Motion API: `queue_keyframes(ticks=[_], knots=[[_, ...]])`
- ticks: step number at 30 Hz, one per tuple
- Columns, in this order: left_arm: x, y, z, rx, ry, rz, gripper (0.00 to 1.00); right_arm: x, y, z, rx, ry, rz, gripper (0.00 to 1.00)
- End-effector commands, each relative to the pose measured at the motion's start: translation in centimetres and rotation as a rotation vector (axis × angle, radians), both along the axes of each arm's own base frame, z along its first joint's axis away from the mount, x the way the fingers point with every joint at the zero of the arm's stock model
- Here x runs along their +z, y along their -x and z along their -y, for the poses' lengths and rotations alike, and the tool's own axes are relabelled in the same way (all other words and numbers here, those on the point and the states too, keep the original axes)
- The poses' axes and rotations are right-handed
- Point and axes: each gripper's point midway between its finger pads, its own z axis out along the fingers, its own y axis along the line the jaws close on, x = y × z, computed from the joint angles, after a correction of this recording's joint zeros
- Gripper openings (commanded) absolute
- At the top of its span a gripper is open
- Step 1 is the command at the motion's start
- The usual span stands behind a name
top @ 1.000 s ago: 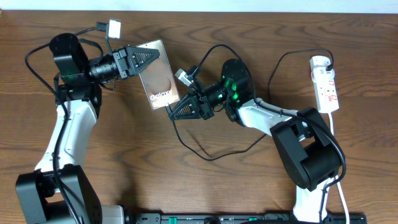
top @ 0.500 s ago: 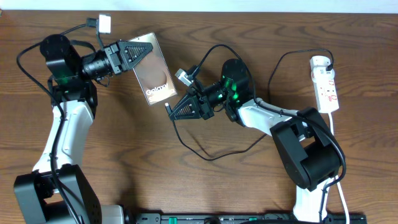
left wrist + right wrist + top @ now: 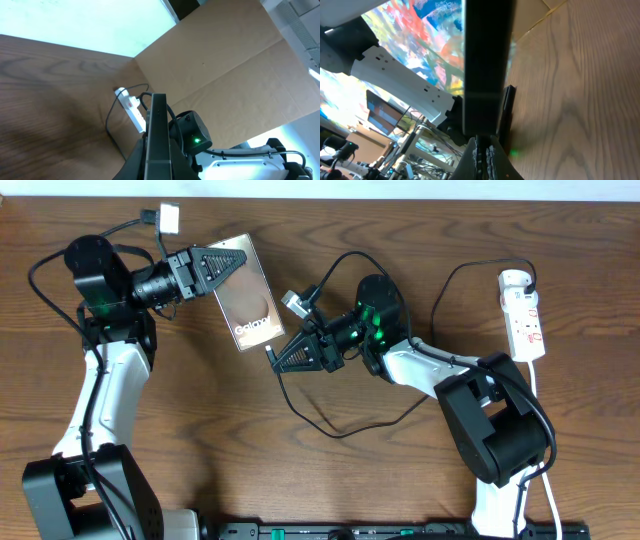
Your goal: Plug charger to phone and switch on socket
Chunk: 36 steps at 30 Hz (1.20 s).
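Observation:
The phone (image 3: 250,300), brown-gold with white "Galaxy" lettering, is held tilted above the table by my left gripper (image 3: 232,265), which is shut on its far end. In the left wrist view its dark edge (image 3: 158,130) runs up from the jaws (image 3: 158,170). My right gripper (image 3: 285,357) is shut on the connector end of the black charger (image 3: 340,432), just below-right of the phone's near end. In the right wrist view the connector sits between the fingers (image 3: 482,155), right under the phone's edge (image 3: 487,65). The white socket (image 3: 523,315) lies at the far right, with the charger's black plug (image 3: 527,278) in it.
The charger cable loops over the wood table (image 3: 200,440) in front of the right arm and arcs back to the socket. The socket's white cord (image 3: 543,440) runs down the right edge. The socket also shows in the left wrist view (image 3: 131,106), before a cardboard wall (image 3: 225,65).
My left gripper has swung the phone back and to the left, away from the right gripper, then held still. The right gripper with the connector has hardly moved.

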Motion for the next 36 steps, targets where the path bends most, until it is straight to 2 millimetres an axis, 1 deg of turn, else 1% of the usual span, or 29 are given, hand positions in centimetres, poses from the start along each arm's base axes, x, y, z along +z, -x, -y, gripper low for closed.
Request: queue_keyframes(ticks=[1,8,20,36], knots=[[0.3,0.5,0.2,-0.032,-0.006,0.023,0.07,0.6,-0.3,0.0,-0.011,-0.008,0.012,0.01],[0.2,0.5,0.2,-0.031,-0.012,0.038,0.08,0.6,-0.3,0.0,-0.011,-0.012,0.019,0.01],[0.2,0.4,1.5,-0.038,-0.018,0.055,0.07,0.7,-0.3,0.0,-0.011,-0.014,0.022,0.01],[0.2,0.4,1.5,-0.040,-0.022,0.065,0.07,0.7,-0.3,0.0,-0.011,-0.016,0.025,0.01]])
